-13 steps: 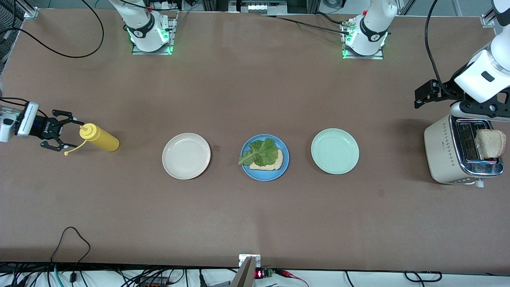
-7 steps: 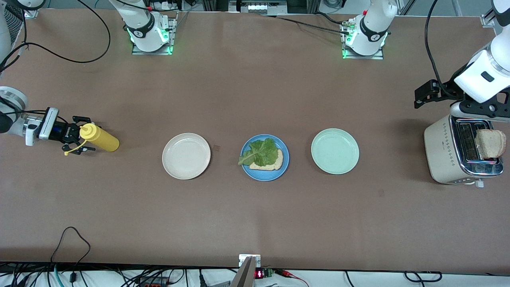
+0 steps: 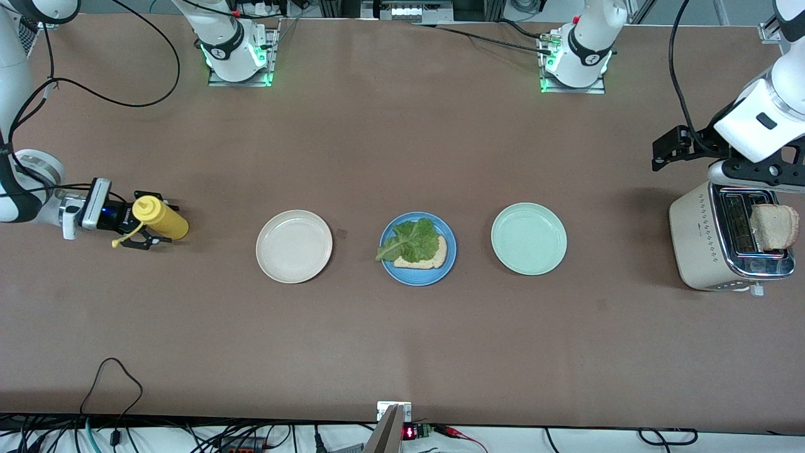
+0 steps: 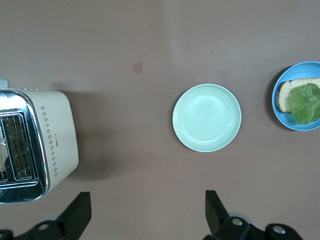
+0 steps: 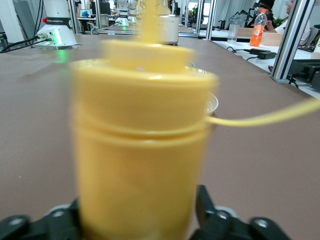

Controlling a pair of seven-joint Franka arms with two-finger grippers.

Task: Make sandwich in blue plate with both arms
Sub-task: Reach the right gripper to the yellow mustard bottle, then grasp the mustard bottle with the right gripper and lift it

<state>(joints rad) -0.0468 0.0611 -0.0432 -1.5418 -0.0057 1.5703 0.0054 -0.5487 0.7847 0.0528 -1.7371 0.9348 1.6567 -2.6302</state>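
Sandwich so far, we judge, is half built, one bread slice under lettuce on the blue plate mid-bench; the second slice waits in the toaster beneath the left gripper's spread jaws, while the right gripper straddles the mustard bottle, jaws not visibly clamped.

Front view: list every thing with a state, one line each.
Round blue plate: holds bread slice under green lettuce leaf.
Cream plate: empty.
Mint plate: empty.
Cream toaster: bread slice sticking up.
Yellow squeeze bottle: upright.
Left end effector: open.
Right end effector: around the bottle.
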